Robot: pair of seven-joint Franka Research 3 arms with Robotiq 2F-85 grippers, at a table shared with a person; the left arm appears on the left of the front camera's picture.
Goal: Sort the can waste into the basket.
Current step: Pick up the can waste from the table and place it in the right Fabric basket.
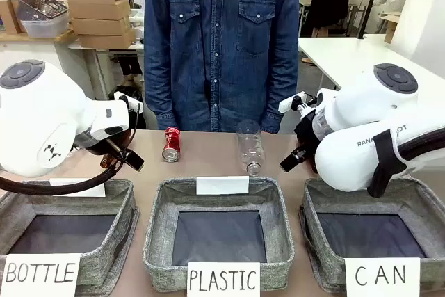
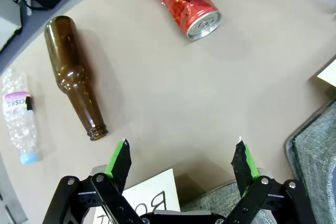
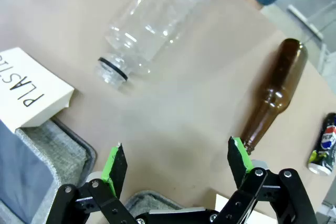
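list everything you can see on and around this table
cans: 2, lying on the table; red can in front of the person, black can beyond a brown bottle
glass bottles: 2, brown, lying; left bottle near the red can, right bottle near the black can
plastic bottles: 2, clear, lying; large bottle behind the PLASTIC basket, small labelled bottle by the table edge
baskets: 3, grey, white signs, in a row on the robot's side; BOTTLE basket, PLASTIC basket, CAN basket
person: 1, denim shirt, far side
grippers: 2, black, green pads, both open; left gripper, right gripper
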